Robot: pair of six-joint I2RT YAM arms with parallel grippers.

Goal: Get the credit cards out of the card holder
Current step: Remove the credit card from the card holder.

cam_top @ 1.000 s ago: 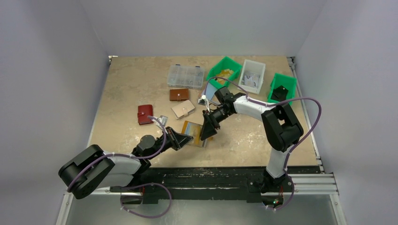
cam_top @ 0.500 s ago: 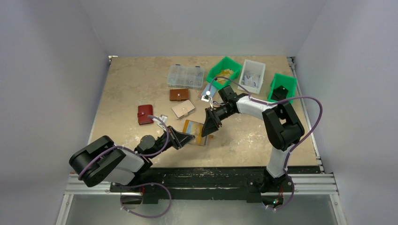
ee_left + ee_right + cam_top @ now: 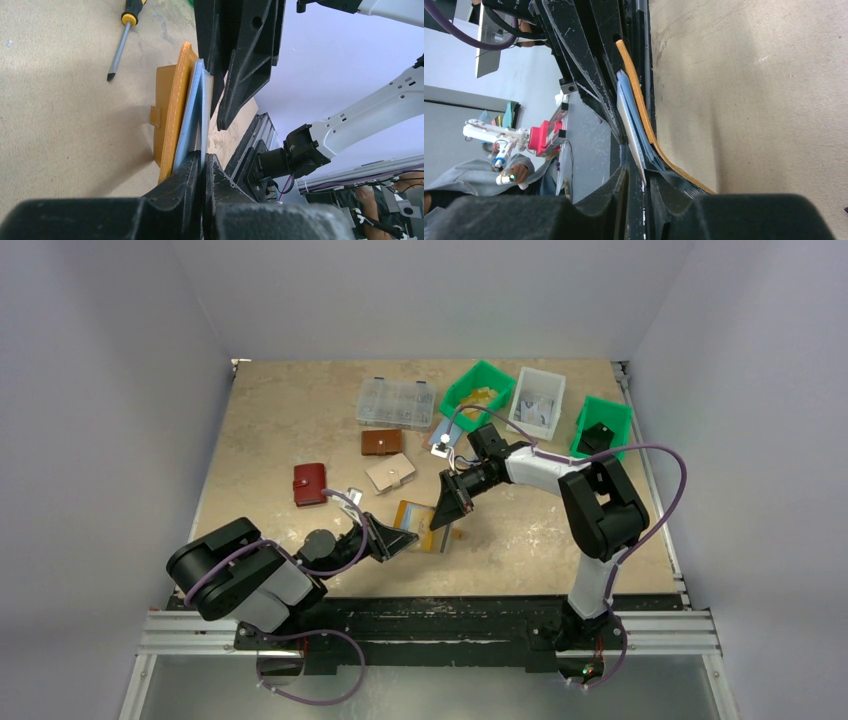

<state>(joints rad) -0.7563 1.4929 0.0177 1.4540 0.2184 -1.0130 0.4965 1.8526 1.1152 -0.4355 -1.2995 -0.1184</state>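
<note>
The mustard card holder (image 3: 418, 525) is held roughly flat, half open, between my two grippers. Its orange cover (image 3: 172, 110) faces the table and pale blue credit cards (image 3: 199, 100) stick out of its slots. My left gripper (image 3: 204, 167) is shut on the holder's pale blue inner edge at the near end. My right gripper (image 3: 636, 182) comes from the far side; its fingers (image 3: 240, 65) straddle the top of the cards. In the right wrist view a whitish card edge (image 3: 630, 127) lies between the right jaws, close to one pad, with a gap on the other side.
A red wallet (image 3: 309, 483), a brown wallet (image 3: 381, 442) and a beige wallet (image 3: 390, 472) lie to the left and behind. A clear compartment box (image 3: 396, 401), two green bins (image 3: 477, 388) (image 3: 602, 425) and a white bin (image 3: 537, 400) line the back. A screwdriver (image 3: 120, 42) lies nearby.
The right jaws have narrowed round the card's top edge and shifted slightly right. The left arm's elbow has swung right while its gripper stayed shut on the holder.
</note>
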